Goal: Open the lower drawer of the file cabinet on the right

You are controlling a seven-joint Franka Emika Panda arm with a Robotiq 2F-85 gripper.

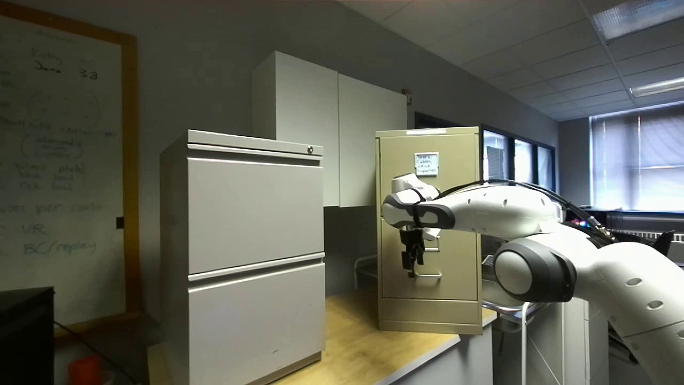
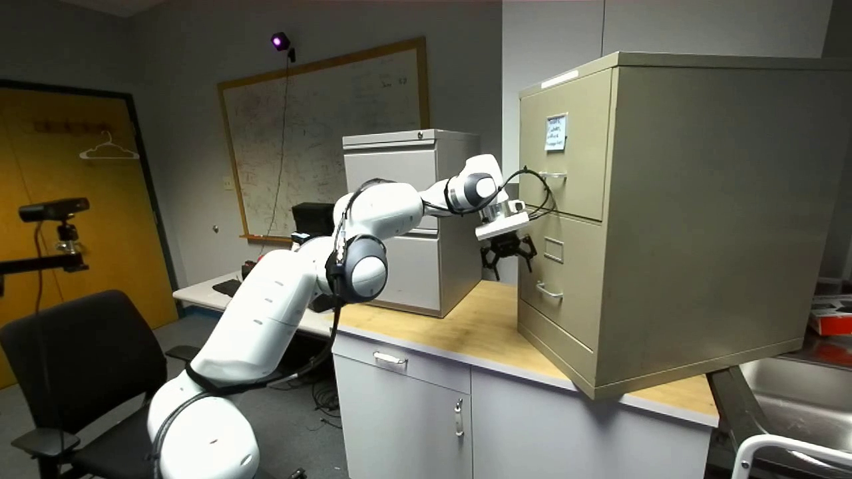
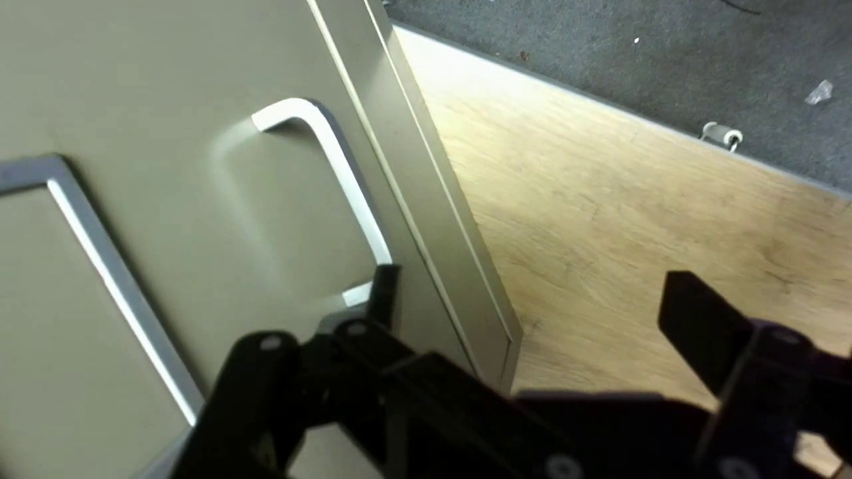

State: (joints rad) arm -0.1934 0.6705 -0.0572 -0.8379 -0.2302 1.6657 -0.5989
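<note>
The beige file cabinet (image 1: 430, 316) (image 2: 705, 219) stands on the counter in both exterior views. Its lower drawer (image 1: 459, 267) (image 2: 580, 286) is shut, flush with the cabinet front. The drawer's silver bar handle (image 2: 549, 291) shows in the wrist view (image 3: 346, 174) too, one end hidden behind a black finger. My gripper (image 1: 412, 264) (image 2: 512, 267) points down in front of the lower drawer. It is open and empty, its fingers wide apart in the wrist view (image 3: 536, 299). One finger overlaps the handle in view; I cannot tell whether it touches.
A pale grey two-drawer cabinet (image 1: 256, 214) (image 2: 409, 266) stands on the same wooden counter (image 1: 358, 342) (image 2: 492, 326). White wall cupboards (image 1: 368, 139) hang behind. A metal sink (image 2: 805, 406) lies beside the file cabinet. The beige upper drawer (image 2: 586, 153) is shut.
</note>
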